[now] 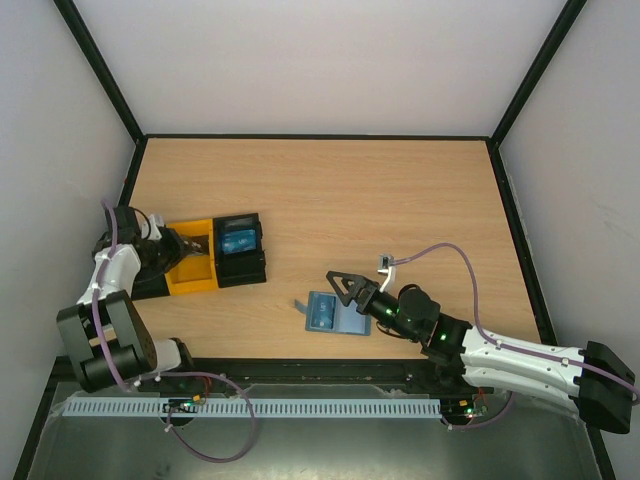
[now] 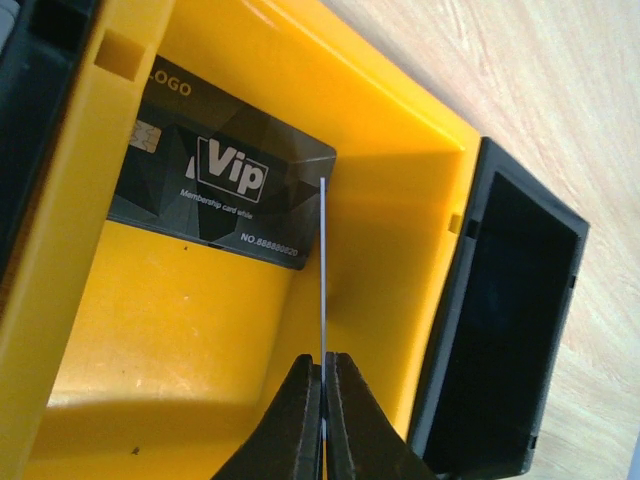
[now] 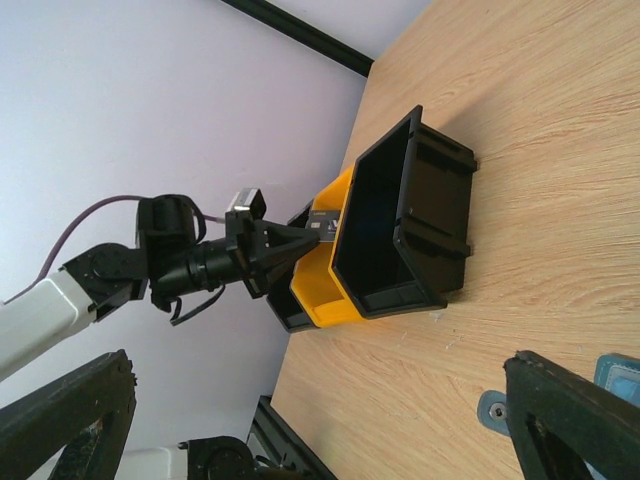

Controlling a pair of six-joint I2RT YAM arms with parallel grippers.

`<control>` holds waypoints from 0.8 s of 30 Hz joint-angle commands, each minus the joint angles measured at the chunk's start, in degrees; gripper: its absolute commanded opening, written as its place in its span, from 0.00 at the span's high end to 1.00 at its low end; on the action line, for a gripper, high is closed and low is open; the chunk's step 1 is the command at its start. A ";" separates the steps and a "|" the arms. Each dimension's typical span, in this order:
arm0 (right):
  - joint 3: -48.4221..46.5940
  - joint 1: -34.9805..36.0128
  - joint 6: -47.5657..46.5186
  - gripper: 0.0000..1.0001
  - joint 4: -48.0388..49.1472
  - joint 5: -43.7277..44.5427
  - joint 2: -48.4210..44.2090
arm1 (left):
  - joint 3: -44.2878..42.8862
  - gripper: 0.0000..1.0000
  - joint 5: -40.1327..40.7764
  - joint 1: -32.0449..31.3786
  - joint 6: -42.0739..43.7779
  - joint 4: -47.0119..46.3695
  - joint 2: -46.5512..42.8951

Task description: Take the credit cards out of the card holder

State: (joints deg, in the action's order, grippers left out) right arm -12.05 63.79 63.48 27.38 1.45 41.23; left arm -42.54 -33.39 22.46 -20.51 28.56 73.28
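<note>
We are logging: left end effector [image 2: 323,368] clamping a card [image 2: 324,270] edge-on over the yellow tray [image 2: 400,200]; right end effector [image 1: 342,288] gaping wide just beside the card holder [image 1: 322,313].

The top external camera sits high above and behind the arm bases and looks down on the whole table [image 1: 400,190] from far. The left wrist camera is very near. It looks along the left gripper [image 2: 324,365], at the bottom edge, straight into the yellow tray [image 2: 230,330], with the black tray [image 2: 505,320] at the right. The right wrist camera stays low over the wood, its picture rolled sideways, and faces across the table toward the left side. All three views share the two trays. The top and right wrist views also share the left arm [image 3: 70,290].
</note>
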 commanded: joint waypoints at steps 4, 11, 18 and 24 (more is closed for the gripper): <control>-0.20 0.11 -0.09 0.02 -2.44 2.04 -2.47 | -2.62 0.97 1.13 -0.73 1.41 -2.36 4.22; -0.09 0.13 -0.03 0.02 -2.32 2.60 -2.25 | -3.60 0.96 3.46 -0.87 1.26 -3.51 7.02; -0.17 0.11 0.14 0.02 -1.87 2.72 -1.21 | -4.88 0.91 6.32 -0.99 0.76 -3.80 7.83; -0.17 0.15 0.62 0.02 -2.59 2.91 -1.04 | -5.09 0.81 7.65 -1.09 0.08 -4.27 7.91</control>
State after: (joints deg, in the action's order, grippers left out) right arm -12.05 63.79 63.57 25.50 2.63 40.29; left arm -46.19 -27.24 21.52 -20.14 24.60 80.68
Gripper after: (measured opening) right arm 0.979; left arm 0.170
